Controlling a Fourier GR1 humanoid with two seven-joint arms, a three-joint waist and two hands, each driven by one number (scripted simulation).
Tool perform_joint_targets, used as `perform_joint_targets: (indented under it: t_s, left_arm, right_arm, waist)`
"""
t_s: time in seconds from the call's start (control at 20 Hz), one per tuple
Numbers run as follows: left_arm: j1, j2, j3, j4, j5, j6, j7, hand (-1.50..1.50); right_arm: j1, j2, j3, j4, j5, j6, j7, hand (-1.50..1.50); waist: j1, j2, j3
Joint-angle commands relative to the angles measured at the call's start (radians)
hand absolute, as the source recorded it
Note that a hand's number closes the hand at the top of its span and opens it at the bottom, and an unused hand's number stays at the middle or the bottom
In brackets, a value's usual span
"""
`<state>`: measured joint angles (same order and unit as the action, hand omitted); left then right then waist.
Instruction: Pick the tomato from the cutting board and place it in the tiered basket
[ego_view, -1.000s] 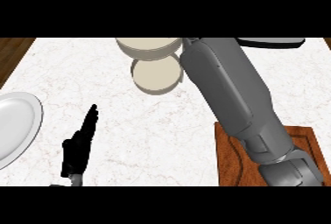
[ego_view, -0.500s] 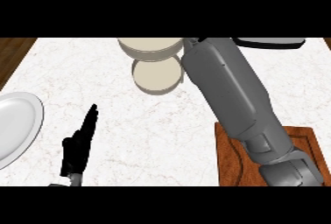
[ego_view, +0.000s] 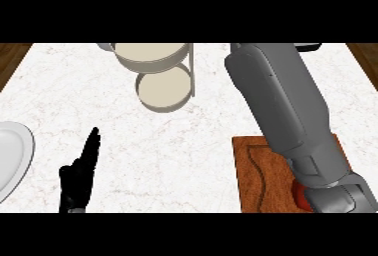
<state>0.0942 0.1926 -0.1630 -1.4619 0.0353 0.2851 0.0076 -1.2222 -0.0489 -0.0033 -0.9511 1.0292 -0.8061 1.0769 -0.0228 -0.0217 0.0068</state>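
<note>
tomato (ego_view: 299, 196) mostly behind right forearm (ego_view: 284, 107)

Cutting board (ego_view: 255, 172) right, tiered basket (ego_view: 162, 75) behind.

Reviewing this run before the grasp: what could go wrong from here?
1. The right forearm covers most of the tomato on the cutting board; the right hand is out of view, so the grasp can't be checked.
2. The tiered basket sits far across the counter; the carry could clip its rim.

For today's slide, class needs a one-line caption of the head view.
Right forearm lies over the cutting board, tomato peeking beneath; left hand rests open; tiered basket waits behind.
</note>
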Motion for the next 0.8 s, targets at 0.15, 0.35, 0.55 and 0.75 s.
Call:
perform_joint_targets:
  t_s: [0.15,0.35,0.55,0.75]
  left_arm:
    - [0.073,-0.004,0.033,0.031,0.016,0.021,-0.002,0.00]
    - [0.093,-0.019,0.036,0.033,0.008,0.050,0.008,0.00]
    - [0.121,0.005,0.049,-0.002,0.029,0.028,0.021,0.00]
    - [0.132,0.007,0.058,-0.009,0.039,0.020,0.005,0.00]
  right_arm:
    - [0.147,-0.014,-0.060,-0.307,0.103,0.056,0.186,-1.50]
    - [0.289,-0.026,-0.067,-0.516,0.072,0.152,0.155,-1.50]
    - [0.450,-0.021,-0.041,-0.714,0.030,0.235,0.142,-1.50]
    - [0.581,-0.054,-0.021,-0.935,-0.049,0.322,0.130,-1.50]
  waist:
    - [-0.073,-0.021,-0.006]
    - [-0.114,-0.028,-0.005]
    - [-0.126,-0.032,-0.004]
    - [-0.130,-0.026,-0.005]
